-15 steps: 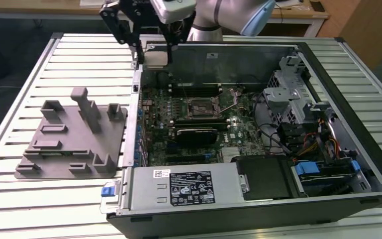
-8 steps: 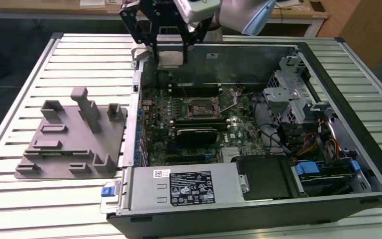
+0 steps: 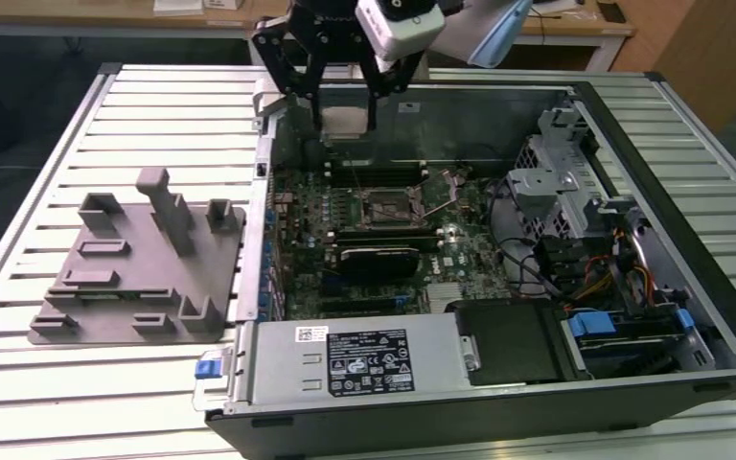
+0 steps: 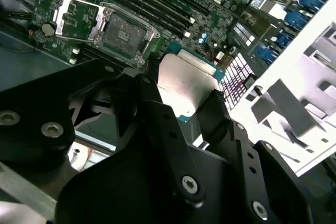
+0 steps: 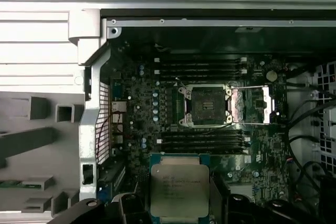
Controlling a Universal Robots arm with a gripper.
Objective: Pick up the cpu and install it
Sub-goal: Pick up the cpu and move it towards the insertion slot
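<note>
The cpu (image 3: 346, 123), a small square chip with a silvery top, hangs in the air over the back wall of the open computer case. My gripper (image 3: 346, 113) is shut on it, one black finger on each side edge. In both wrist views the cpu (image 4: 184, 83) (image 5: 178, 190) sits between the fingers (image 4: 157, 108). The motherboard socket (image 3: 387, 204) (image 5: 209, 106) (image 4: 123, 31) lies open below and ahead, its metal lid (image 5: 252, 106) swung aside. The cpu is well above the board and off to one side of the socket.
The grey fixture (image 3: 138, 278) with upright blocks stands on the slatted table (image 3: 35, 383) at the exterior view's left of the case. Memory sticks (image 5: 202, 67) flank the socket. A drive cage (image 3: 560, 182), cables (image 3: 624, 278) and a power supply (image 3: 368, 359) fill the rest of the case.
</note>
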